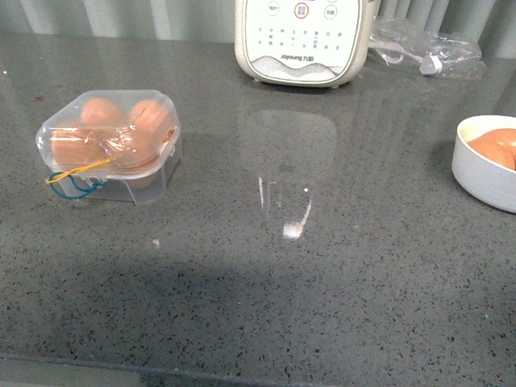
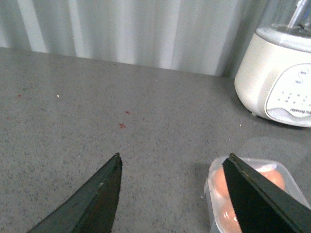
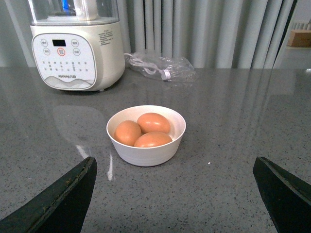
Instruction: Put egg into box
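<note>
Egg (image 3: 153, 122): in white bowl (image 3: 165, 153), straight ahead of my right gripper (image 3: 175, 194), jaws wide, empty. Box (image 1: 109, 145): closed, beside my open left gripper (image 2: 172, 194).

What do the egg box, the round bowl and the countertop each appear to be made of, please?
The box looks like thin clear plastic: the eggs show through its glossy lid. The bowl seems matte white ceramic or plastic; its smooth, opaque wall leaves that open. The countertop looks like polished grey speckled stone or a composite, since it mirrors the appliance behind it.
</note>
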Robot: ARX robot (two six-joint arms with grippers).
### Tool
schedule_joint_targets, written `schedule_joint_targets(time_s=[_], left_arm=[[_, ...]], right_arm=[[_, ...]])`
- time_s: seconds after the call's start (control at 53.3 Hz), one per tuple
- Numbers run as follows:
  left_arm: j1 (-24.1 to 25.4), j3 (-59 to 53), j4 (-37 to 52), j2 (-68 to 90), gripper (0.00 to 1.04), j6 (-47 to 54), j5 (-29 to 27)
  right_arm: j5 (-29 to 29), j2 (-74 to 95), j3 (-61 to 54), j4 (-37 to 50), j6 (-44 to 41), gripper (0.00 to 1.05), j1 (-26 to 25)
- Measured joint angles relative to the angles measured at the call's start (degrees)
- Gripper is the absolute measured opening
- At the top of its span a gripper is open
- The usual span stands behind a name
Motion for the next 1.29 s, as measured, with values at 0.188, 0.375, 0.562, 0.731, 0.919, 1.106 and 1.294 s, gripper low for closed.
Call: schedule_joint_targets(time_s=[0.188,0.375,0.562,0.731,0.919,1.106,1.294], left_arm=[[-2.08,-5.73,0.52,-4.66,0.32,1.38,-2.49],[-4.96,-9.99,0.13,-9.88,0.03,1.66,-4.66],[-4.98,-13.68,-2.34,-15.91,0.04,2.03,-4.85],[-4.98,-15.76,-5.22,-20.92,0.04,2.03,-4.83],[-4.98,-17.59,-9.68,-27.12,0.04,2.05,-4.85],[-5.01,-18.71,-10.29,-30.62,0.04,2.14,-4.87],[-5.01,-18.73,-14.75,-35.41,0.04,2.19,-4.87]], right_arm=[[0.0,0.0,0.0,0.0,0.0,0.97,0.0],[0.0,0.0,0.0,0.0,0.0,0.97,0.0],[0.0,0.0,0.0,0.0,0.0,0.97,0.0],[0.0,0.0,0.0,0.0,0.0,0.97,0.0],[0.0,0.0,0.0,0.0,0.0,0.97,0.0],[0.0,0.0,0.0,0.0,0.0,0.97,0.0],[0.0,0.0,0.0,0.0,0.0,0.97,0.0]])
